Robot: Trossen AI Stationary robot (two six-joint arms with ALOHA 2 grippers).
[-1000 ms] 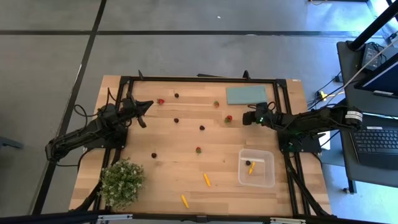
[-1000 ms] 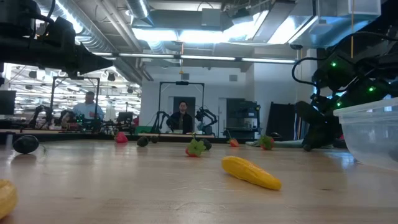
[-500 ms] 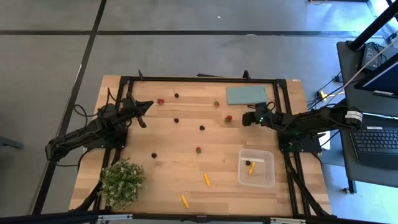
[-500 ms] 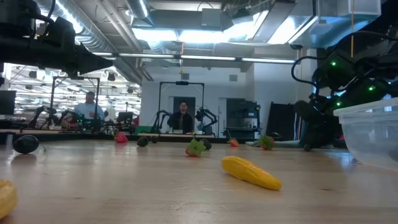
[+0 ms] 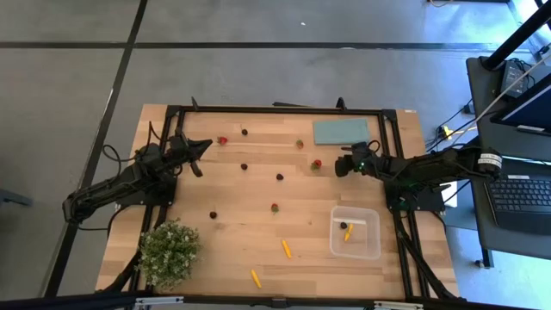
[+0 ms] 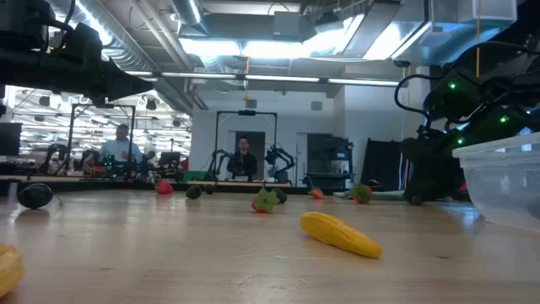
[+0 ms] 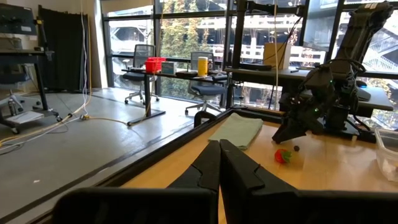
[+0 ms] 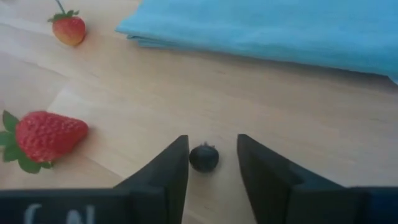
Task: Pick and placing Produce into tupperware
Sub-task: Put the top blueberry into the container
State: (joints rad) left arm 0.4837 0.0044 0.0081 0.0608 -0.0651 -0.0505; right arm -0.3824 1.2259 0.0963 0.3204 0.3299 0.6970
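Right gripper fingers parted; left gripper closed.

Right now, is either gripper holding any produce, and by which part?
Nothing is held. The right gripper stands open astride a dark berry on the table, without touching it; the left gripper is shut and empty.

No text, label, brand, number or sign can be read. Pale marks at the base of the right gripper are cut off and cannot be made out.
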